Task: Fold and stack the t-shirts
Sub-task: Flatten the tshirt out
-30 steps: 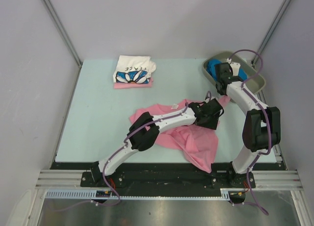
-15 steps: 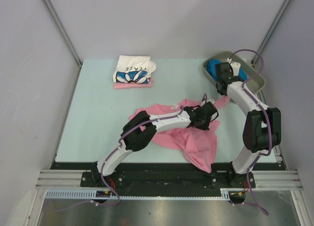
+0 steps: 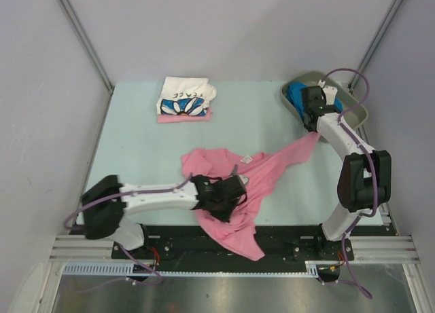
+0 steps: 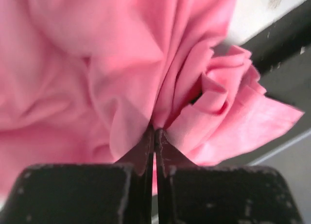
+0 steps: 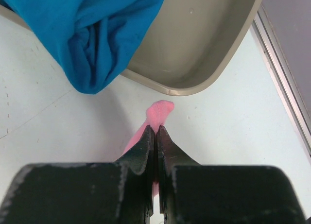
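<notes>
Left gripper (image 4: 155, 132): clamped on pink shirt (image 3: 275, 165).
Right gripper (image 5: 156, 131): clamped on its corner, beside tray (image 5: 214, 63).
Purpose: probably stretching it flat.

Lab robot cell: plain grey walls (image 3: 238, 28), aluminium rail (image 3: 231, 248), pale-green table (image 3: 136, 143).

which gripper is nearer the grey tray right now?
Right. The right gripper is shut on a corner of the pink shirt, just short of the tray. The left gripper pinches the same shirt far off, at the near edge of the table.
</notes>
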Robot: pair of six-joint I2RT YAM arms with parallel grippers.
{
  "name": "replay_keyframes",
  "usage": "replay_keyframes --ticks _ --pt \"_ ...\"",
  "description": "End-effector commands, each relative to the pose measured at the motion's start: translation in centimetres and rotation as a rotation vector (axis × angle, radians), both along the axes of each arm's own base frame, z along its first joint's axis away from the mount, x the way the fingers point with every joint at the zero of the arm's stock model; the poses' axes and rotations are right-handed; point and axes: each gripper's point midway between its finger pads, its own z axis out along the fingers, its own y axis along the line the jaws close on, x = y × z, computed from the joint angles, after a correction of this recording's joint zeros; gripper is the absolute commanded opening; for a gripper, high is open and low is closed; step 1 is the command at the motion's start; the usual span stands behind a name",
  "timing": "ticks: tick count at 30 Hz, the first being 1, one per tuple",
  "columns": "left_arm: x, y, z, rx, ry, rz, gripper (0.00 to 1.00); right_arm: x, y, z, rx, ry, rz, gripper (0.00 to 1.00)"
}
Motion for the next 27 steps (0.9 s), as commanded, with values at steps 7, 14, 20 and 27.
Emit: replay_keyframes --ticks 7,14,20,27 --pt "6.7 13.5 18.3 -0.113 -0.340 0.354 0.00 0.1 -0.4 5.1 0.072 -0.176 -0.057 0.00" --pt "14.4 16.6 24.1 -0.161 -0.518 0.487 0.00 1.5 3.1 12.2 0.235 -0.362 0.089 0.00" --pt "23.7 17.6 29.3 -0.263 -0.641 0.522 0.00 3.8 4.8 21.9 0.281 -0.558 0.197 0.00" --pt "27.4 19.2 41.2 -0.365 -0.857 0.484 0.00 0.0 4.3 35.7 0.226 -0.898 0.280 0.00"
